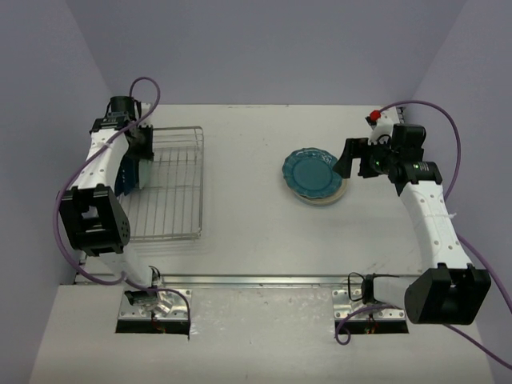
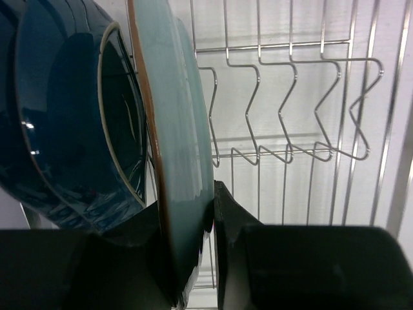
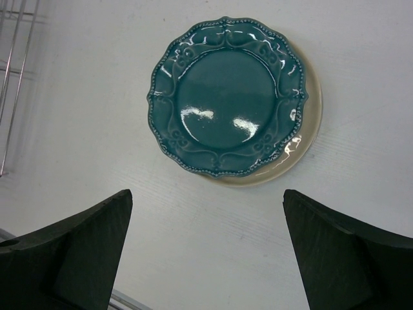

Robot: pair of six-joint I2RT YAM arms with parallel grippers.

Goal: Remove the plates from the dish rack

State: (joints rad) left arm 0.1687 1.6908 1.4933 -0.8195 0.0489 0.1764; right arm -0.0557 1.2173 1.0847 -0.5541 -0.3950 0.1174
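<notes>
Lab cell: bare walls (image 1: 264,48), white table (image 1: 248,232)

Cream plate (image 3: 313,116) mostly hidden under teal plate (image 3: 226,97); navy plate (image 2: 64,129) cropped at edge.

The scalloped plate (image 3: 226,97) is glossy teal with raised beaded scrolls; a cream plate (image 3: 310,119) shows under it at four o'clock. The pale blue plate (image 2: 177,161) has a brown edge; at its nine o'clock the navy plate (image 2: 58,129) carries a thin pale rim line. My gripper fingers (image 3: 71,258) are black, the dish rack (image 1: 170,188) silver.
</notes>
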